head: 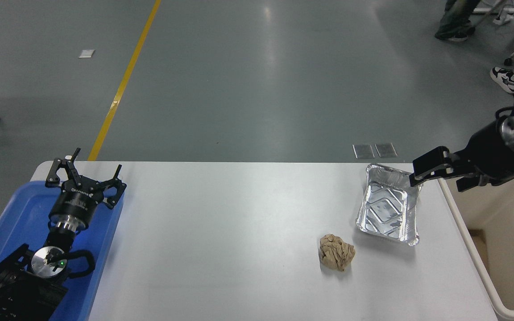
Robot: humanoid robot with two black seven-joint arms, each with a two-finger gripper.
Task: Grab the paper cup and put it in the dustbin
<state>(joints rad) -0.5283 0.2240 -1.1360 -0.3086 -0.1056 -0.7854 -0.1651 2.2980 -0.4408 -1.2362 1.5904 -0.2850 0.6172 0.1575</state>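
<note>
The right claw (435, 174) is seen above the seam between the tabletop (239, 232) and the dustbin (493, 294), its black fingers spread apart with nothing held between them. It hangs over the far right corner of the foil tray (388, 209), a placement that suggests, as a judgement, a pass between bin and tabletop with no load carried.

The paper cup cannot be found anywhere in view; whether it lies inside the dustbin cannot be told, since the visible part of the beige plastic interior shows no cup.

The foil tray is thin, crinkled at its rim and mirror-bright, with a ribbed floor. Just beside its near corner a crumpled paper ball (337, 252) lies, tan and deeply creased.

The left claw (85, 171) is parked open over the smooth blue tray (11, 223) at the lower left.
</note>
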